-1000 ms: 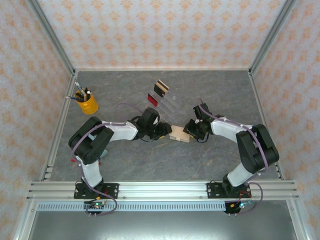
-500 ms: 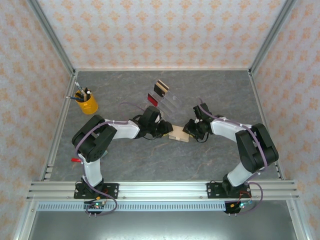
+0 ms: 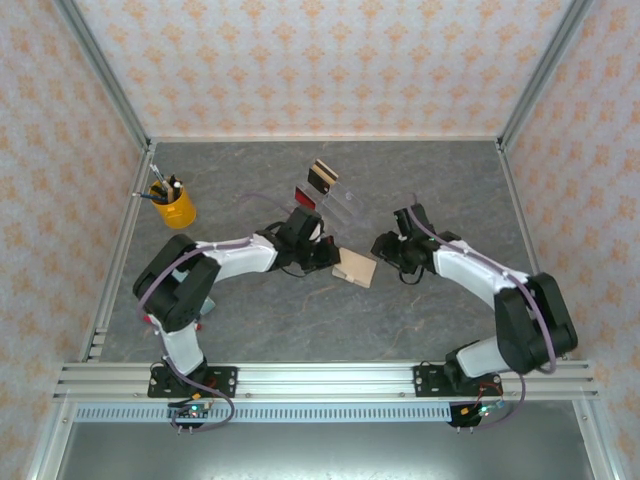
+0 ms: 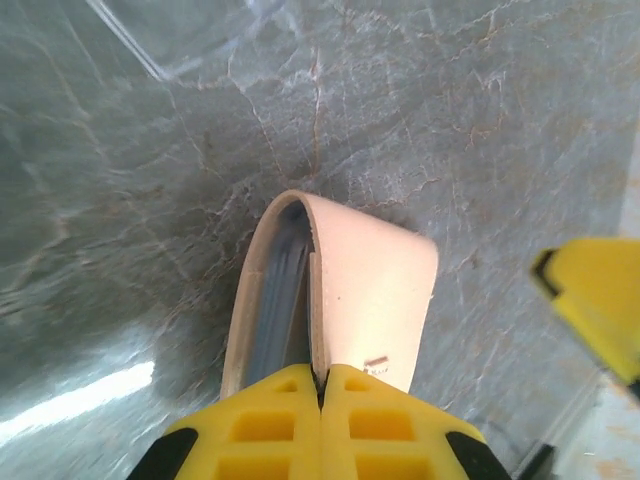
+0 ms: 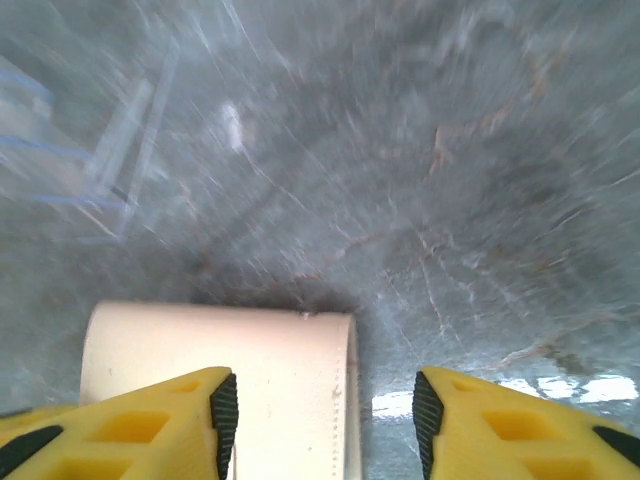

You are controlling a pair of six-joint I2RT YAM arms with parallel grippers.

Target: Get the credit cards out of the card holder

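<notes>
The left arm (image 3: 243,260) and right arm (image 3: 468,272) have white links, black joints and purple cables (image 3: 222,243). Black bases (image 3: 192,380) bolt onto the silver rail (image 3: 330,374). Yellow fingers (image 4: 268,436) carry square recesses, black pads (image 5: 225,405).

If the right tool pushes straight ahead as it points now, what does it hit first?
Most likely the card holder, just ahead of the right tool; past it, table. Depth is uncertain.

Matt tan leather-like card holder (image 4: 370,290); glossy grey marbled table (image 4: 500,120); clear acrylic stand (image 3: 345,205)
</notes>
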